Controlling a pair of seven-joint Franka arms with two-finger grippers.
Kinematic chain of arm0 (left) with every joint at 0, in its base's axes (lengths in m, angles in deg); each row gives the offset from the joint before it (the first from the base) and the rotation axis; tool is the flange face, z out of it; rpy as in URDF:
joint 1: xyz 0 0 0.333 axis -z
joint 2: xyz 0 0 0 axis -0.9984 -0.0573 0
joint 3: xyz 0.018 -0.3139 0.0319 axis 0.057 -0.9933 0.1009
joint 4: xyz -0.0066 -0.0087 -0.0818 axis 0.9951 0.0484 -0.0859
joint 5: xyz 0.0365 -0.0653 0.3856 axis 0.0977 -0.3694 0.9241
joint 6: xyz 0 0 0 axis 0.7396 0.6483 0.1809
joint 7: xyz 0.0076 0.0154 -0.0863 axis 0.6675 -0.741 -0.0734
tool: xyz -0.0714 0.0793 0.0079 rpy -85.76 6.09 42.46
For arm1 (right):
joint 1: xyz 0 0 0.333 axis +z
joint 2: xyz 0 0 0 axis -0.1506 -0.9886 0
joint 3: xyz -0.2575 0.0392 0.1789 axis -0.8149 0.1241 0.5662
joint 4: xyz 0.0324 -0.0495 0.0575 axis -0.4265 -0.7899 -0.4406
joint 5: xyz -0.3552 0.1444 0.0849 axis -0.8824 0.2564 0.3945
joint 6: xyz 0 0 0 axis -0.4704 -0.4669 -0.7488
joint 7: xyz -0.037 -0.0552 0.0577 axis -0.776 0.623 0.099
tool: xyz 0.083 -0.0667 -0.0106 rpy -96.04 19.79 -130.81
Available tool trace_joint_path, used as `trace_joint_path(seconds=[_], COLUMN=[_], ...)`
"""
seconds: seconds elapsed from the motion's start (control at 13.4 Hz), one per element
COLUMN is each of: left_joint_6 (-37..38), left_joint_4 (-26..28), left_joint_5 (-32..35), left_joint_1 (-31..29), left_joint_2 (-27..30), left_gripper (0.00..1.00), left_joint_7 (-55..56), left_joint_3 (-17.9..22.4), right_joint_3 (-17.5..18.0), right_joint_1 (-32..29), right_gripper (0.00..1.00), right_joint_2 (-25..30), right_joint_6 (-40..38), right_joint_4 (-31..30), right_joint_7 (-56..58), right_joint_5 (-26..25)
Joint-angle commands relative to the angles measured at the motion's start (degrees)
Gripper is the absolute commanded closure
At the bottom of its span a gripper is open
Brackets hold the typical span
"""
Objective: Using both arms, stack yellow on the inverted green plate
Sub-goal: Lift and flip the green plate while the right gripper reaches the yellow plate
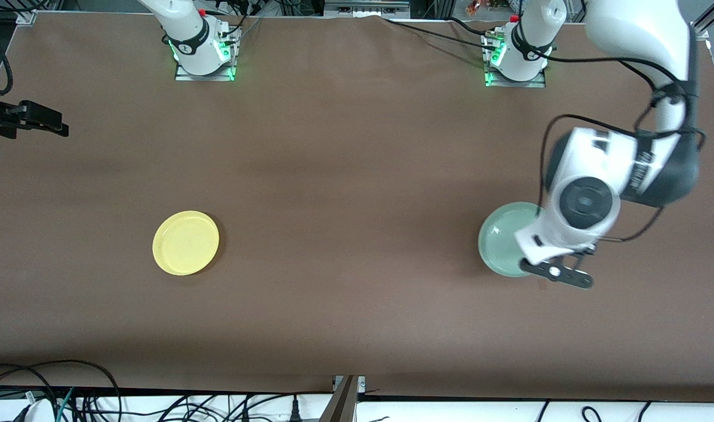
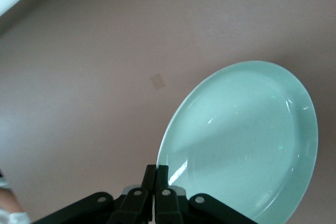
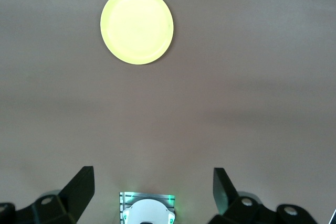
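left gripper (image 2: 155, 192) pinched on green plate (image 2: 247, 140) rim, tilting it for the flip, left arm's end | right gripper (image 3: 152, 192) spread wide, empty, waits high | yellow plate (image 1: 186, 242) flat, right arm's end

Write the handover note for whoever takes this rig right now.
Left gripper: shut on the rim of the round pale mint-green plate, at the left arm's end of the table; whether the plate has left the table cannot be told.
Right gripper: open, empty, waiting above the right arm's end.
Round bright yellow plate: flat on the table, untouched.
Done: green plate gripped.
Left: invert the green plate, stack the yellow one on it.
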Motion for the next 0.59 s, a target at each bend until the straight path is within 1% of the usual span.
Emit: trace_joint_path(seconds=[0.0,0.15,0.22,0.37,0.52], left_joint_6=[5.88,7.39,7.92,8.36,8.36], left_joint_4=[-1.31,-1.31,-1.31,-1.31,-1.31], left_joint_5=[8.0,14.69,17.33,20.77,22.18], left_joint_1=[9.71,17.45,20.71,25.29,29.33], left_joint_2=[-0.49,-2.16,-4.17,-7.6,-10.94], left_gripper=[1.0,1.0,1.0,1.0,1.0], left_joint_7=[8.92,15.87,20.0,27.57,33.37], left_joint_3=[1.29,1.38,1.38,1.38,1.47], right_joint_3=[0.23,0.32,0.23,-0.21,-0.3], right_joint_1=[-0.41,-0.5,-0.5,-0.94,-1.55], right_gripper=[0.0,0.0,0.0,0.0,0.0], right_joint_2=[-0.79,-2.1,-3.24,-4.48,-7.98], right_joint_6=[-0.19,0.34,0.86,1.13,2.09], right_joint_4=[0.91,0.91,0.91,0.91,0.91], right_joint_7=[0.41,0.59,0.5,0.07,0.5], right_joint_5=[-0.18,-0.09,-0.09,-0.09,0.08])
